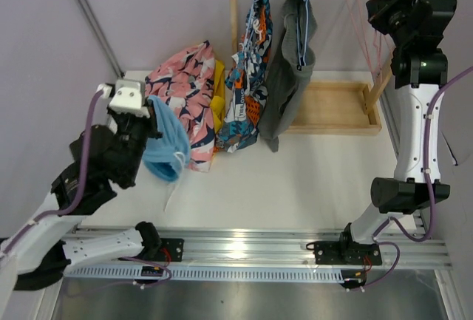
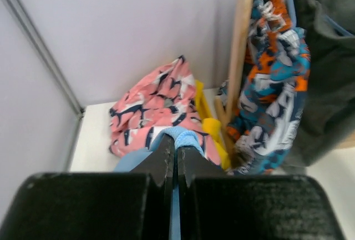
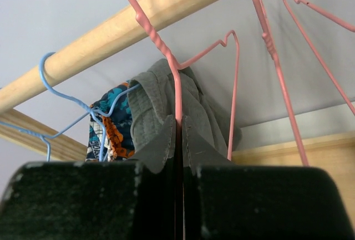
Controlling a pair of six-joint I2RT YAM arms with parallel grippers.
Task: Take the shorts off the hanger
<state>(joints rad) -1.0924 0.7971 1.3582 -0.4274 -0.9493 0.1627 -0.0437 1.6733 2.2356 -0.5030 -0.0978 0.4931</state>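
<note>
My left gripper [image 2: 176, 143] is shut on the light blue shorts [image 1: 166, 145], held above the table at the left [image 2: 187, 138]. The pink printed shorts [image 1: 183, 87] and yellow shorts [image 1: 218, 98] lie in a pile behind them [image 2: 152, 107]. The blue-orange-white printed shorts [image 1: 250, 76] and the grey shorts [image 1: 284, 76] hang on blue hangers from the wooden rail [image 3: 127, 24]. My right gripper [image 3: 178, 121] is shut on the wire of an empty pink hanger [image 3: 166, 51] high at the right end of the rail [image 1: 410, 6].
The wooden rack has an upright post [image 1: 233, 9] and a tray base [image 1: 332, 106] at the back. More empty pink hangers [image 3: 288, 57] hang beside the held one. A metal rail [image 1: 259, 250] runs along the table's near edge.
</note>
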